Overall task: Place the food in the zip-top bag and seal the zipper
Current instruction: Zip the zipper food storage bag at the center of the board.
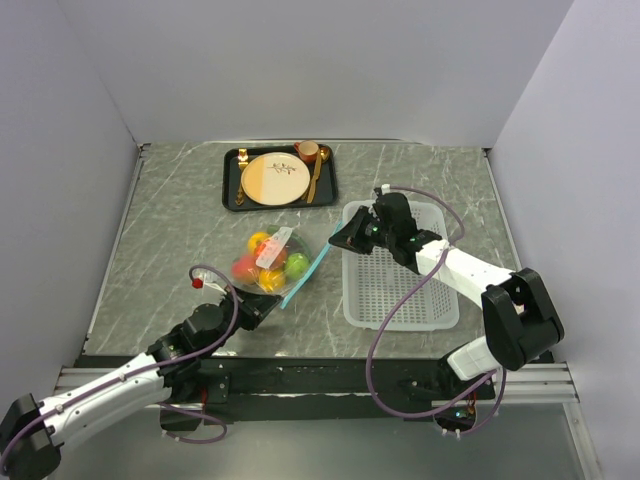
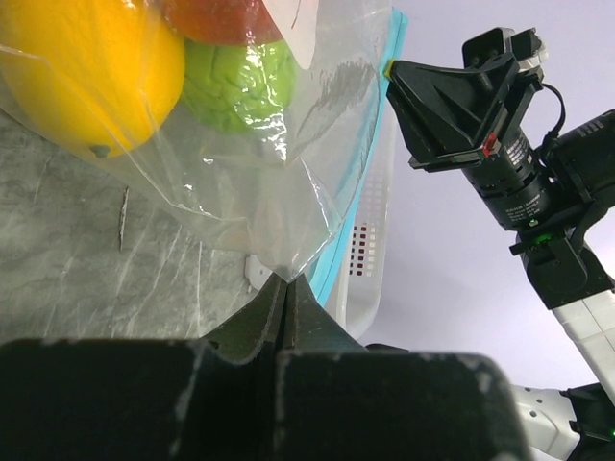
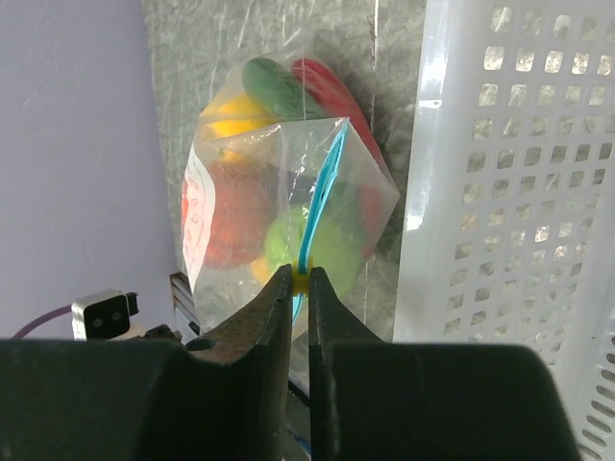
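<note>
The clear zip-top bag [image 1: 272, 262] lies on the table, with the food [image 1: 262, 262] inside it. A yellow lemon [image 2: 86, 67], a green lime [image 2: 240, 82] and red pieces [image 3: 226, 206] show through the plastic. My left gripper [image 1: 266, 304] is shut on the bag's near corner [image 2: 286, 269]. The light blue zipper [image 1: 306, 275] runs along the bag's right edge. At the zipper's far end, my right gripper [image 1: 336, 242] is shut on its small yellow slider [image 3: 301, 280], fingertips touching it on both sides.
A white mesh basket [image 1: 400, 285] stands right of the bag, under the right arm. A black tray [image 1: 232, 185] at the back holds a cream-and-tan plate [image 1: 272, 180], a small cup [image 1: 308, 150] and a gold spoon [image 1: 318, 172].
</note>
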